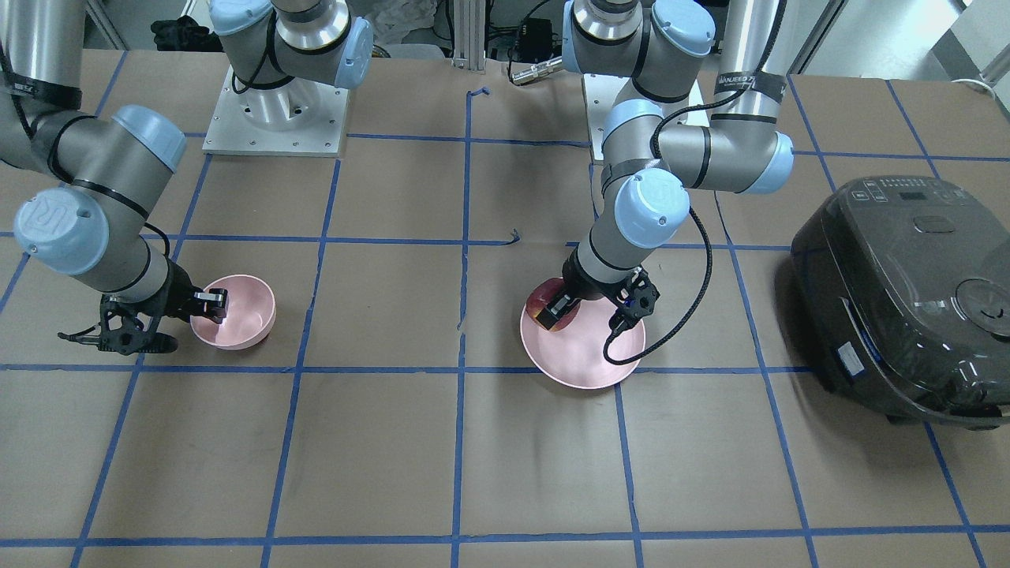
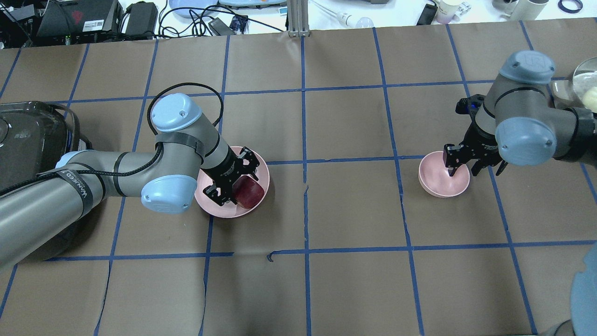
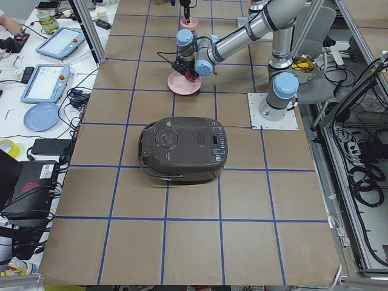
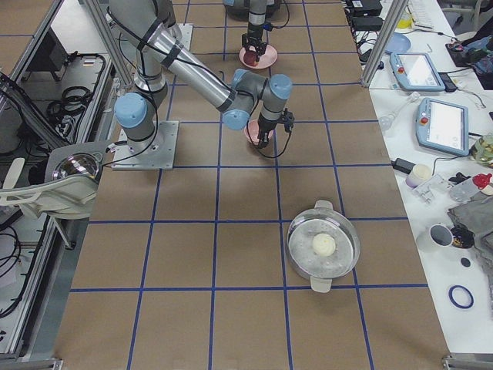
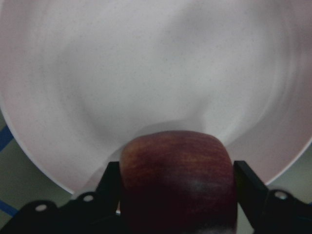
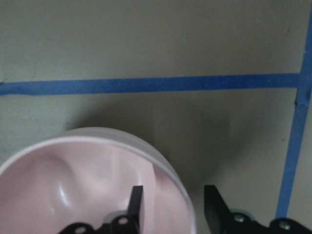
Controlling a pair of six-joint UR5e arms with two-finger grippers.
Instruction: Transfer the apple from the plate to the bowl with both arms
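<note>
The dark-red apple point(image 2: 252, 194) sits at the edge of the wide pale-pink plate point(image 2: 262, 164). My left gripper point(image 2: 240, 189) is shut on the apple. In the left wrist view the apple point(image 5: 175, 161) fills the space between the two black fingers, over the plate point(image 5: 146, 73). In the front view the apple point(image 1: 541, 303) shows at the plate's point(image 1: 588, 359) far left rim. My right gripper point(image 2: 463, 169) straddles the small deep pink bowl's point(image 2: 438, 179) rim, one finger inside and one outside, and is closing on it. The right wrist view shows the bowl point(image 6: 73, 170) wall between the fingers.
A dark rice cooker point(image 1: 907, 300) stands on the robot's left side, beyond the plate. A pot with a glass lid point(image 4: 323, 247) stands on the robot's right. Brown paper with blue tape lines covers the table between plate and bowl.
</note>
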